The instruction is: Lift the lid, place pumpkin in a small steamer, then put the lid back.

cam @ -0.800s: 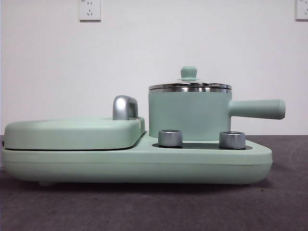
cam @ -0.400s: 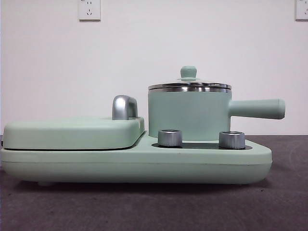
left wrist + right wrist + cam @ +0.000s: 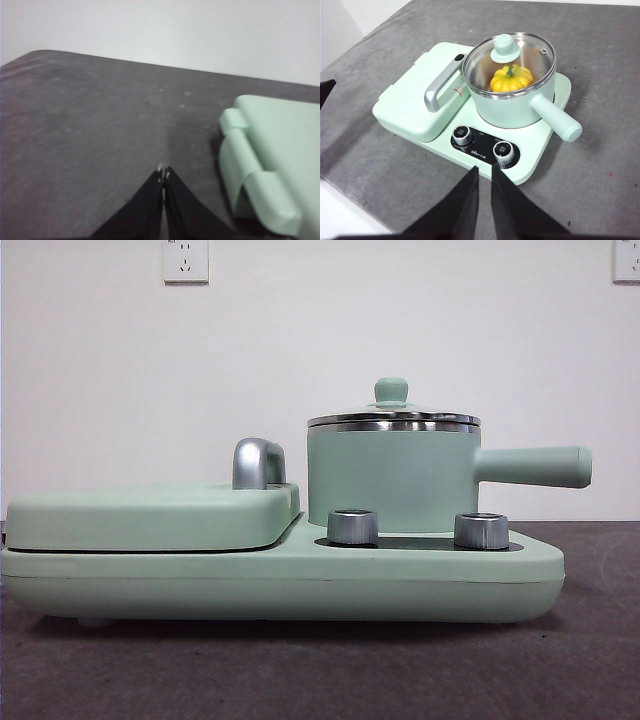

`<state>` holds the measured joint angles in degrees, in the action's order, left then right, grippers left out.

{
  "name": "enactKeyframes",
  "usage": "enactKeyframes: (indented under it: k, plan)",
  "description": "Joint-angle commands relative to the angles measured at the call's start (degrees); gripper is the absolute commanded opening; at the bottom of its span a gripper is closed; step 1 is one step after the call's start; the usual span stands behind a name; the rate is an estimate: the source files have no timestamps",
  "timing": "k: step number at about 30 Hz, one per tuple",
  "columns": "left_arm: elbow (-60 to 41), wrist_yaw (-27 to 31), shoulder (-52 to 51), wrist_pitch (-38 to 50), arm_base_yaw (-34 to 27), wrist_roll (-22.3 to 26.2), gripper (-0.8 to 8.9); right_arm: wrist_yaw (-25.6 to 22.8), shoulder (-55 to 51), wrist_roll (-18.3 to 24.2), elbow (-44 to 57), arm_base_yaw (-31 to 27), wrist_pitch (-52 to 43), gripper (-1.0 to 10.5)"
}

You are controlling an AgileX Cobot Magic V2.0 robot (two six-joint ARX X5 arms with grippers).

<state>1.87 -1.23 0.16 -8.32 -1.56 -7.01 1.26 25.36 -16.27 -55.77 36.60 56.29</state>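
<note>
The small steamer (image 3: 390,480) stands on the right of the mint-green cooker base (image 3: 300,580), its long handle pointing right. The lid (image 3: 391,391) sits closed on its rim. In the right wrist view the pumpkin (image 3: 511,79) shows through the glass lid (image 3: 532,52), inside the steamer (image 3: 512,112). My right gripper (image 3: 484,169) hangs high in front of the cooker, empty, jaws nearly together with a narrow gap. My left gripper (image 3: 163,171) is shut and empty over the bare table beside the cooker's left end. Neither arm shows in the front view.
The flat griddle cover (image 3: 150,515) with its chrome handle (image 3: 258,463) fills the base's left half; it also shows in the left wrist view (image 3: 280,150). Two steel dials (image 3: 353,526) (image 3: 481,530) sit in front of the steamer. Dark grey table, white wall behind.
</note>
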Motion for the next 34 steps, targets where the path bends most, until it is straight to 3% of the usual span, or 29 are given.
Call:
enactKeyframes:
  k: [1, 21, 26, 31, 34]
  plan:
    - [-1.14, 0.26, -0.02, -1.11, -0.42, 1.97, 0.06, -0.20, 0.28, 0.63, -0.59, 0.39, -0.59, 0.4]
    - [-1.14, 0.24, 0.02, -1.99, -0.39, 2.01, 0.06, -0.61, 0.07, 0.68, -0.28, -0.15, -0.94, 0.4]
    - [-1.14, 0.24, 0.00, -1.99, -0.39, 2.01, 0.06, -1.01, -3.13, 5.05, 6.82, -11.67, -9.46, 0.4]
    - [-1.14, 0.22, 0.00, -1.99, -0.39, 2.01, 0.06, -1.46, -11.98, 12.37, 25.70, -25.38, -30.32, 0.4]
    - [-1.14, 0.22, 0.02, -1.99, -0.39, 2.01, 0.06, -1.57, -17.68, 13.60, 35.78, -31.58, -37.29, 0.4]
